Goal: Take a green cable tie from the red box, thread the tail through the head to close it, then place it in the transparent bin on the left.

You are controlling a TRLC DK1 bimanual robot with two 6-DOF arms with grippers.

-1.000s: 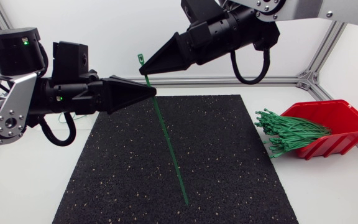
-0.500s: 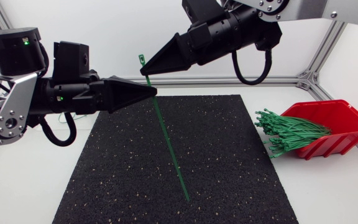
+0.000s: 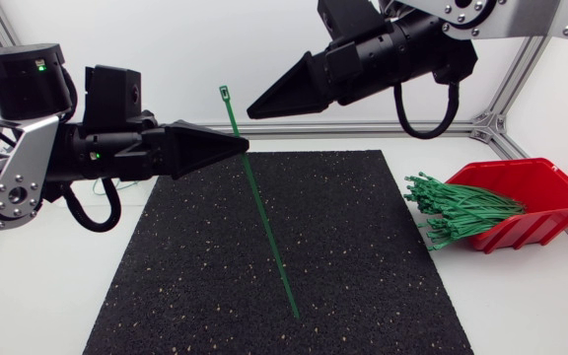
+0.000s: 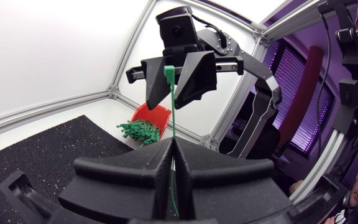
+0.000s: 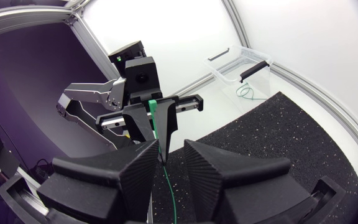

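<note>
Left claw (image 3: 243,148): level, clamped on green cable tie (image 3: 264,232). Right claw (image 3: 252,108): angled downward, fingers apart, near the tie's head.

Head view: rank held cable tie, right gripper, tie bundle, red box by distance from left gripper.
1. Cable tie: clamped in the left gripper, over the mat.
2. Right gripper: up and right, clear of the tie.
3. Tie bundle: far right, spilling from the box.
4. Red box: far right, beyond the bundle.

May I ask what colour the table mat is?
The mat is black with pale speckles; head view.
</note>
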